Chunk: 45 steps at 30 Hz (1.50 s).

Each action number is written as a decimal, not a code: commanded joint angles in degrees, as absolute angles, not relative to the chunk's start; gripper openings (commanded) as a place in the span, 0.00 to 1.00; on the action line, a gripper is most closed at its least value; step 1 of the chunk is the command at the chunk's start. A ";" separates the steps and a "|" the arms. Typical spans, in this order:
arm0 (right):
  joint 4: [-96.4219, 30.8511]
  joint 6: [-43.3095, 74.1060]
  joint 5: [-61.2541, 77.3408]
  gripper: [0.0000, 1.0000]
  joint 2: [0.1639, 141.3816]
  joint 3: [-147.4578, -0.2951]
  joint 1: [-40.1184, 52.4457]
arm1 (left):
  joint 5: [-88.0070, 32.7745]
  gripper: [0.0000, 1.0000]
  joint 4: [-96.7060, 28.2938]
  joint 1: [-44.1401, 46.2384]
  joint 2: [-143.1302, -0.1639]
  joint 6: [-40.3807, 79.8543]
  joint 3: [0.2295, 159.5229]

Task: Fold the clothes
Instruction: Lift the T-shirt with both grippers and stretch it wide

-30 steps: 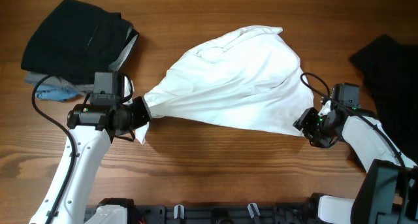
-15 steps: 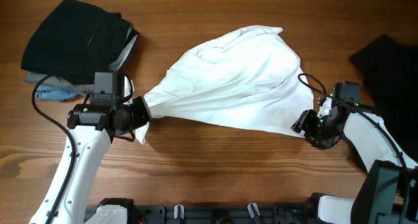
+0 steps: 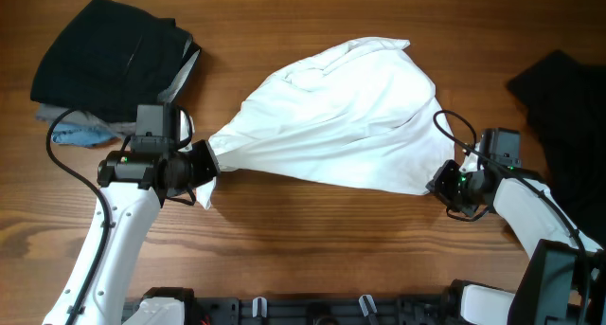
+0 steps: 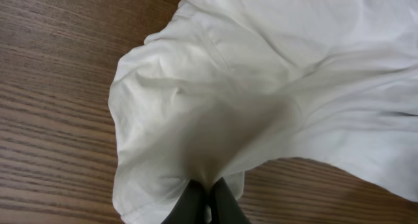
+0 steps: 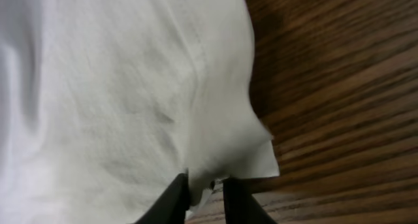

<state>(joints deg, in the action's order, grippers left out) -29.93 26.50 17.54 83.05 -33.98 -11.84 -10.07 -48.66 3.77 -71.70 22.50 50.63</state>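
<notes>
A white T-shirt [image 3: 331, 117] lies bunched across the middle of the wooden table, stretched between both arms. My left gripper [image 3: 210, 164] is shut on its left end, and in the left wrist view the cloth [image 4: 261, 87] fans out from the pinched fingertips of that gripper [image 4: 208, 188]. At the shirt's lower right corner, my right gripper [image 3: 437, 181] has its fingers closed in on the edge. The right wrist view shows that gripper [image 5: 206, 185] with a fold of the white fabric [image 5: 117, 87] pressed between its fingers. A loose black garment [image 3: 568, 107] lies at the far right.
A stack of folded dark clothes [image 3: 109, 60] sits at the back left with a blue-grey cloth [image 3: 80, 131] under it, close behind the left arm. Bare wood [image 3: 322, 240] runs along the front of the table.
The right gripper's jaws have narrowed onto the shirt's lower right corner and it has shifted slightly toward the front. The left arm and its grip have not moved.
</notes>
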 commanded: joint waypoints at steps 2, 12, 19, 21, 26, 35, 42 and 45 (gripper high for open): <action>-31.18 26.98 15.92 0.09 84.38 -32.53 -11.70 | -9.13 0.04 -48.71 3.46 -70.91 21.19 51.13; -42.46 21.80 15.88 0.04 77.41 -44.64 -11.70 | -11.00 0.04 -50.19 3.46 -69.01 17.65 54.17; -60.60 22.59 11.49 0.04 70.08 -69.28 -11.73 | -8.38 0.04 -56.97 3.46 -63.81 12.34 75.59; -67.44 22.48 8.60 0.04 69.82 -79.88 -11.73 | -5.61 0.04 -57.30 3.46 -62.59 12.14 82.67; -77.19 22.57 7.05 0.05 69.89 -103.57 -11.70 | 0.32 0.04 -57.28 3.46 -60.29 7.81 99.29; -85.23 22.50 5.91 0.04 69.71 -127.66 -11.70 | 10.61 0.04 -57.36 3.46 -56.62 3.18 110.32; -85.91 22.63 5.96 0.04 73.34 -127.87 -11.70 | 10.46 0.04 -61.25 3.46 -60.49 3.18 110.26; -84.36 22.55 6.87 0.04 79.18 -127.87 -11.70 | 6.94 0.04 -61.04 3.46 -67.00 2.04 110.26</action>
